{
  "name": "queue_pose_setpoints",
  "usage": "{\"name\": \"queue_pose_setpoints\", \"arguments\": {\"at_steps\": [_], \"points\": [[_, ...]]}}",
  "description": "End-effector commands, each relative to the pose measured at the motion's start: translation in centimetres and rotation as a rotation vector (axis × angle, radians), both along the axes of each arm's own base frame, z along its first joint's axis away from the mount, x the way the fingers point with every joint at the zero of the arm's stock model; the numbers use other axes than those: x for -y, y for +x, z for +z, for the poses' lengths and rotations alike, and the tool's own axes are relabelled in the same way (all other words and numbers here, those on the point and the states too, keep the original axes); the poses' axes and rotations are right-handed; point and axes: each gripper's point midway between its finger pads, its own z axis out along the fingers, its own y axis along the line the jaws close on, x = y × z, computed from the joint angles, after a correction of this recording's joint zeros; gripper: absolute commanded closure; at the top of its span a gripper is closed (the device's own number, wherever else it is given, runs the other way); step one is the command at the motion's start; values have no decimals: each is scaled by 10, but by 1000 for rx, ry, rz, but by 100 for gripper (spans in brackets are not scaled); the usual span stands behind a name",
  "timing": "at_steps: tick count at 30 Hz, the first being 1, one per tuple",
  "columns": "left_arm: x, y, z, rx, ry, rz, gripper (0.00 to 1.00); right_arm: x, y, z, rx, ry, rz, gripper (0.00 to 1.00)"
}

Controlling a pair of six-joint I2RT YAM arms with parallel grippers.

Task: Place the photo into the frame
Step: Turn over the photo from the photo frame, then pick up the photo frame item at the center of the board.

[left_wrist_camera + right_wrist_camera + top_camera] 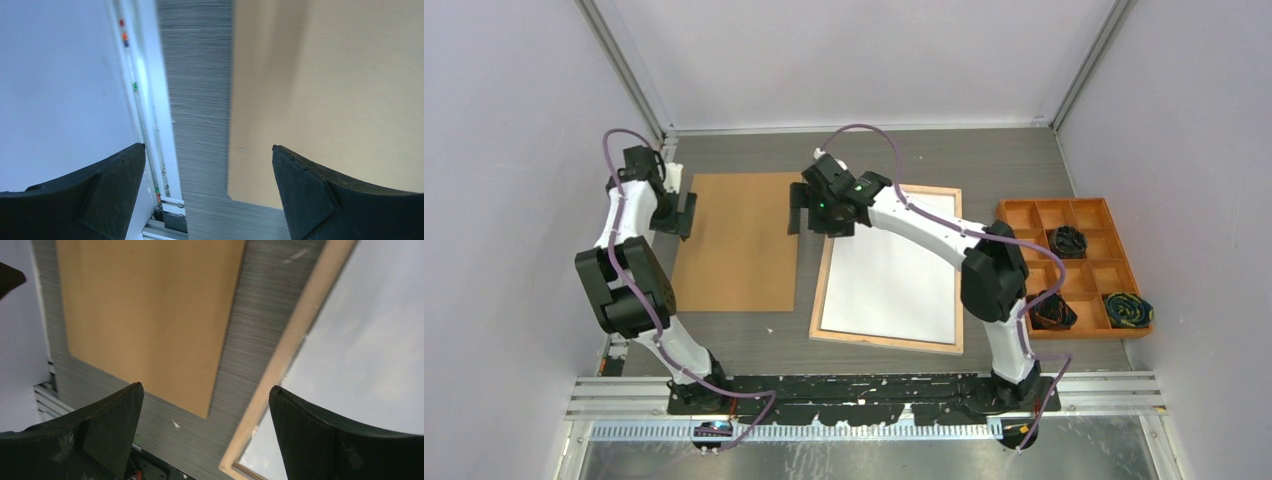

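The frame (818, 290) lies flat at the table's middle with its light wood back up. The photo (889, 275) lies inside the wood border, plain white reverse up and printed side hidden. My right gripper (812, 212) is open and empty, hovering over the frame's far left corner. In the right wrist view the open right gripper (206, 387) spans the frame's wood edge (290, 350), with the white photo (370, 340) to the right. My left gripper (686, 214) is open and empty at the far left corner of the brown backing board (739, 240).
The backing board lies left of the frame and shows in both wrist views (325, 90) (145, 310). An orange compartment tray (1074, 203) with cable bundles (1069, 240) stands at the right. The left wall rail (150, 100) is close to my left gripper (208, 147).
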Motion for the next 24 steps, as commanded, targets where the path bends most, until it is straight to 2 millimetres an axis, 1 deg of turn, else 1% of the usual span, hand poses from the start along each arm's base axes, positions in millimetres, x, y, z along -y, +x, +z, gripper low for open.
{"name": "queue_pose_setpoints", "arguments": {"at_steps": [1, 3, 7, 9, 10, 12, 15, 18, 21, 24], "points": [[-49, 9, 3, 39, 66, 152, 0, -60, 22, 14, -3, 192, 37, 0], [-59, 7, -7, 23, 74, 172, 0, -71, 31, -1, -17, 198, 23, 0], [-69, 4, -27, -3, 106, 193, 1, -88, 42, -31, -48, 209, -8, 0], [-74, 4, -37, -16, 127, 201, 2, -92, 47, -48, -65, 201, -26, 0], [-76, 5, -40, -14, 136, 204, 2, -93, 48, -50, -67, 203, -28, 0], [-80, 5, -49, -28, 153, 214, 3, -96, 49, -61, -77, 200, -39, 0], [-85, 2, -64, -56, 181, 226, 4, -94, 51, -73, -86, 187, -62, 0], [-78, 0, -81, -85, 144, 206, 4, -92, 51, -85, -96, 180, -88, 0], [-57, -3, -93, -109, 42, 150, 4, -89, 50, -98, -107, 174, -114, 2], [-37, -6, -99, -137, -3, 84, 4, -90, 49, -107, -127, 172, -128, 3]]}}
